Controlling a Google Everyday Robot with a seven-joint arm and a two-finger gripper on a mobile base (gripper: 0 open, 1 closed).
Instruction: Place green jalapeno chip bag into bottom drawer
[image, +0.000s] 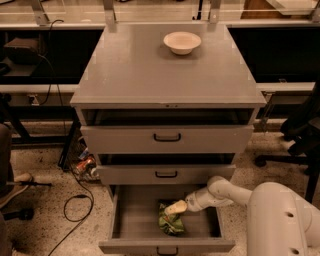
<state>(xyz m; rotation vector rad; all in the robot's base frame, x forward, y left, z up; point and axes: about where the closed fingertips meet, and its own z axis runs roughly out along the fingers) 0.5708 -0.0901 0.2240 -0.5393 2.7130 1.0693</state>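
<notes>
The green jalapeno chip bag (170, 223) is a wrinkly green foil bag that lies on the floor of the bottom drawer (135, 220), near its middle. The bottom drawer is pulled out and is the lowest and deepest of three grey drawers. My gripper (175, 207) reaches in from the right on a white arm (222, 192). It sits right at the bag's upper edge, below the middle drawer's front. Whether it still touches the bag cannot be told.
The top drawer (167, 137) and middle drawer (166, 174) are slightly pulled out. A white bowl (182, 42) stands on the cabinet top. Cables and clutter (84, 167) lie on the floor at the left. Chair bases stand at both sides.
</notes>
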